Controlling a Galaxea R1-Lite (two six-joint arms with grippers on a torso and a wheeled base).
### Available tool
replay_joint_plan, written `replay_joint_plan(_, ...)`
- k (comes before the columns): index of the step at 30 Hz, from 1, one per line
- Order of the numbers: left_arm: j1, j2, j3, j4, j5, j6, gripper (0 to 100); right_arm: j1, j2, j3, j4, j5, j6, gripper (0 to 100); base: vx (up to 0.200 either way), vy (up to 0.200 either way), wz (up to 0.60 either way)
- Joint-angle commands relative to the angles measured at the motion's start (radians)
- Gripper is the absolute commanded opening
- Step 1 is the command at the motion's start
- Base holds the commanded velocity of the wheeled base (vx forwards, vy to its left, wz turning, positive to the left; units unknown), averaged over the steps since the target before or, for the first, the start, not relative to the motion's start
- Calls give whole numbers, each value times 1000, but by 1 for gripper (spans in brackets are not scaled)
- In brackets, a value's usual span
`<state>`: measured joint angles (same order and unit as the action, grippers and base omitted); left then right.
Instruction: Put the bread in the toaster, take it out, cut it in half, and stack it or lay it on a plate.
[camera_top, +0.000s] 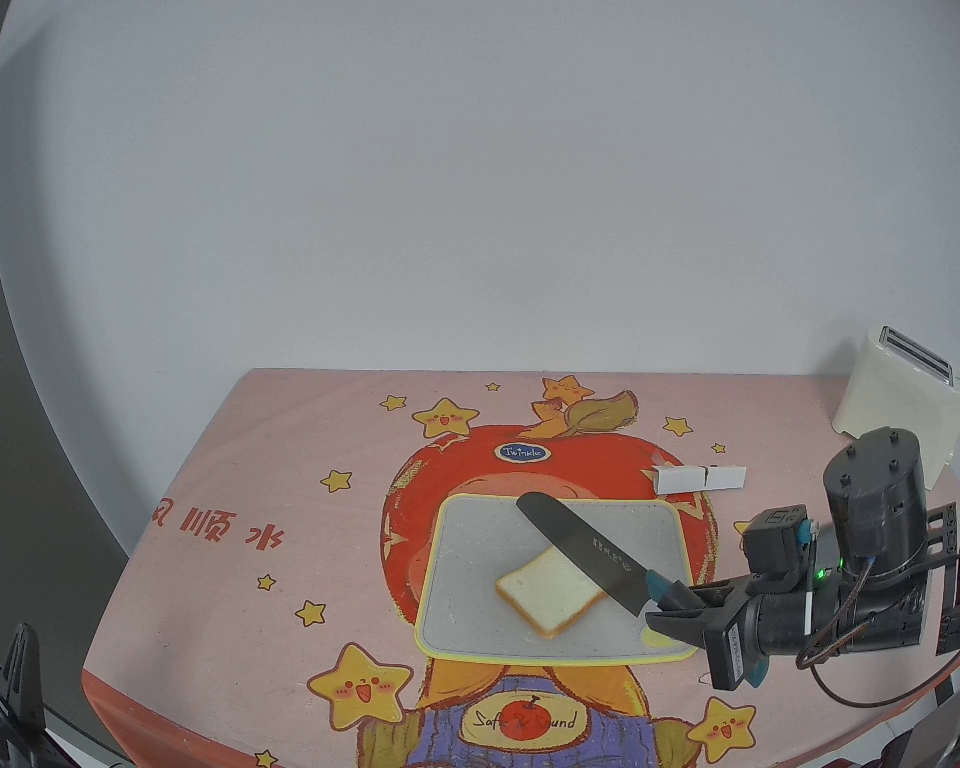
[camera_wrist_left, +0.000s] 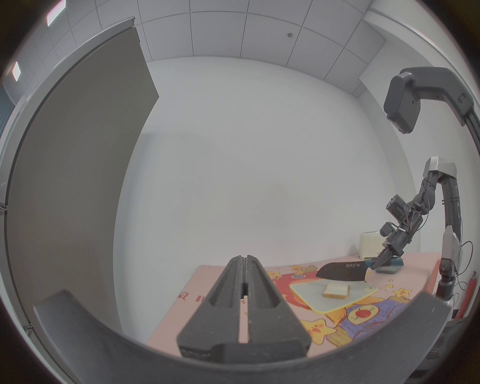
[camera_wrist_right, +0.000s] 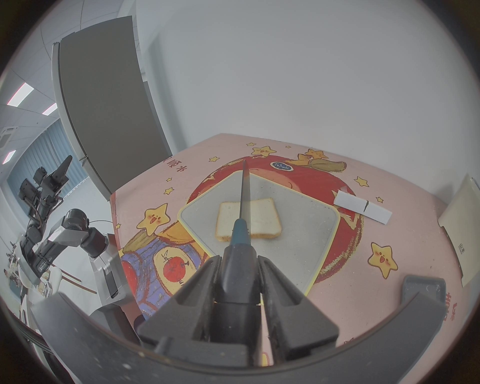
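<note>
A slice of bread (camera_top: 552, 589) lies flat on the grey cutting board (camera_top: 470, 600) in the middle of the pink table. My right gripper (camera_top: 690, 610) is shut on the handle of a dark knife (camera_top: 585, 550) at the board's right edge. The blade is held over the bread (camera_wrist_right: 248, 218), running across its middle; in the right wrist view the knife (camera_wrist_right: 244, 192) points away from the jaws. The white toaster (camera_top: 905, 400) stands at the far right of the table. My left gripper (camera_wrist_left: 243, 320) is shut and empty, held off the table's left side, far from the bread (camera_wrist_left: 335, 290).
A small white paper strip (camera_top: 700, 478) lies on the table behind the board, toward the toaster. The cutting board (camera_wrist_right: 300, 235) has a yellow rim. The table's left half is open cloth with star prints. A white wall stands behind the table.
</note>
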<state>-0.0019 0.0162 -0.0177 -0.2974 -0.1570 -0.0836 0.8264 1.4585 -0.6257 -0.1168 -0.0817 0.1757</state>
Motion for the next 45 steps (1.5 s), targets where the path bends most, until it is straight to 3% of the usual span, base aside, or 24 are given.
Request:
replay_joint_plan(1, 0, -16, 18, 3, 1, 1, 0, 4, 10, 18, -1, -3, -1, 0, 0, 0, 0)
replay_joint_plan(9, 0, -16, 18, 0, 2, 1, 0, 13, 31, 11, -4, -7, -1, 0, 0, 0, 0)
replay_joint_plan(17, 0, -16, 18, -2, 2, 1, 0, 22, 83, 18, -104, -15, -2, 0, 0, 0, 0)
replay_joint_plan(38, 0, -16, 18, -19, 5, -1, 0, 20, 91, 43, -104, -33, -2, 0, 0, 0, 0)
replay_joint_plan(43, 0, -16, 18, -131, 7, -30, 0, 20, 91, 47, -106, -33, -2, 0, 0, 0, 0)
replay_joint_plan(45, 0, -16, 13, -196, 7, -59, 0, 20, 89, 47, -106, -33, -2, 0, 0, 0, 0)
